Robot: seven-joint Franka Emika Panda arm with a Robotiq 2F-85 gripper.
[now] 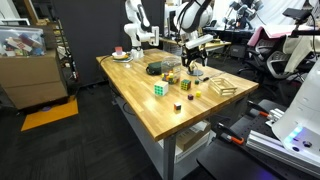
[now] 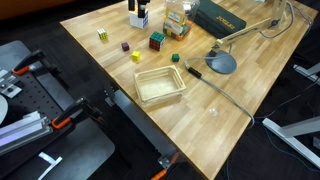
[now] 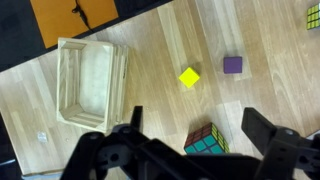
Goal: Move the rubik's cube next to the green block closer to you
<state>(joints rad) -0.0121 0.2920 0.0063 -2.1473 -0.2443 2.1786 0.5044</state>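
The small, mostly yellow rubik's cube (image 2: 102,36) sits near the far left of the wooden table. It also shows at the top right edge of the wrist view (image 3: 313,15). My gripper (image 3: 195,115) is open and empty. It hangs above the larger Rubik's cube (image 3: 205,142), which lies between the fingers in the wrist view and is far from the small cube. The gripper also shows in both exterior views (image 1: 194,62) (image 2: 136,7). The larger cube (image 2: 157,42) stands just left of a small green block (image 2: 175,58).
A light wooden tray (image 2: 160,85) (image 3: 90,85) lies near the front table edge. A yellow block (image 3: 189,77) (image 2: 136,57) and a dark purple-red block (image 3: 232,65) (image 2: 125,45) lie between the cubes. A dark box (image 2: 220,18) and a cabled grey disc (image 2: 222,63) are at the right.
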